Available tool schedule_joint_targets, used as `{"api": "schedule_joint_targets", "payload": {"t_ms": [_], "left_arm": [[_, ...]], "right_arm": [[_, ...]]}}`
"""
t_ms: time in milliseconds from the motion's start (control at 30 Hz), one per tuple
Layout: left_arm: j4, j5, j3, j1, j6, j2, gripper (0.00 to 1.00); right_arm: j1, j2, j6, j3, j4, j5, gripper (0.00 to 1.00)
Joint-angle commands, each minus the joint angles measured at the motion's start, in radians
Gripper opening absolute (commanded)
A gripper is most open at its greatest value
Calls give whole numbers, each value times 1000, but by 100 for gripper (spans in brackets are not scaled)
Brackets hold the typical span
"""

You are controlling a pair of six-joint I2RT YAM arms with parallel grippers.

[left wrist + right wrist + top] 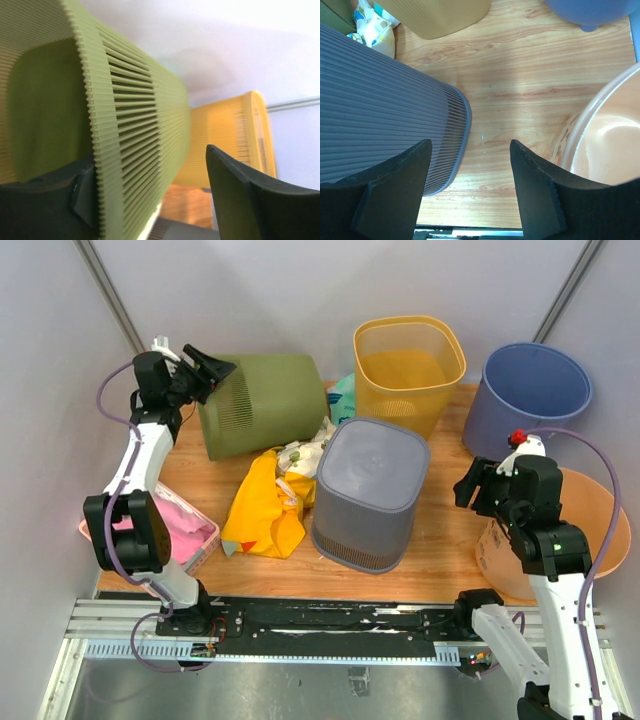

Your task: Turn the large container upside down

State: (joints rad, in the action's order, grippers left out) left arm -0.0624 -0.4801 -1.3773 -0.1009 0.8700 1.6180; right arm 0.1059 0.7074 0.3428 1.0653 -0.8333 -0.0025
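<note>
A green slatted bin [265, 400] lies on its side at the back left of the table, its mouth facing left. My left gripper [205, 368] is open and straddles the bin's rim. In the left wrist view [147, 157] one finger sits inside the bin [135, 125] and the other stands well clear outside the wall. A grey slatted bin [370, 490] stands upside down mid-table. My right gripper [475, 485] is open and empty, hovering right of the grey bin [380, 100], over bare wood in the right wrist view [470, 142].
A yellow bin [408, 365] and a blue bin [530, 395] stand upright at the back. An orange basin [590, 530] sits at the right edge, a pink tray [185, 525] at the left. Yellow cloth [262, 505] and bags lie between the green and grey bins.
</note>
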Motion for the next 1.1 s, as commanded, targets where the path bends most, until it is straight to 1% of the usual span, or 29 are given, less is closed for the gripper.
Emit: {"api": "schedule_joint_targets", "payload": {"t_ms": [0, 100, 167, 300, 433, 533, 667, 733, 833, 967, 1000, 1067], "left_arm": [[140, 31, 35, -55, -102, -38, 83], [264, 107, -44, -67, -178, -27, 94], [363, 173, -119, -66, -240, -18, 96], [494, 322, -229, -66, -348, -27, 99], [583, 383, -315, -65, -412, -31, 99], [598, 400, -338, -64, -423, -55, 99], [602, 357, -414, -29, -467, -61, 99], [618, 395, -458, 22, -493, -55, 99], [666, 503, -519, 87, -518, -32, 99], [683, 575, -483, 93, -501, -42, 99], [684, 575, -467, 93, -504, -48, 99], [686, 521, -439, 94, -497, -57, 99]], "right_arm": [[9, -19, -7, 2, -33, 75, 65], [9, -28, -31, 11, -42, 112, 65], [9, -23, -44, 26, -50, 121, 66], [9, -19, -53, 51, -59, 151, 68], [9, -23, -49, 53, -45, 166, 68], [9, -24, -41, 55, -38, 176, 68], [7, -60, -23, 43, -16, 206, 67], [8, -75, -22, 41, -4, 205, 67], [8, -82, -26, 49, -10, 209, 67], [9, -82, -46, 84, -22, 209, 68], [9, -78, -55, 101, -20, 193, 68], [9, -62, -77, 141, -9, 123, 68]]}}
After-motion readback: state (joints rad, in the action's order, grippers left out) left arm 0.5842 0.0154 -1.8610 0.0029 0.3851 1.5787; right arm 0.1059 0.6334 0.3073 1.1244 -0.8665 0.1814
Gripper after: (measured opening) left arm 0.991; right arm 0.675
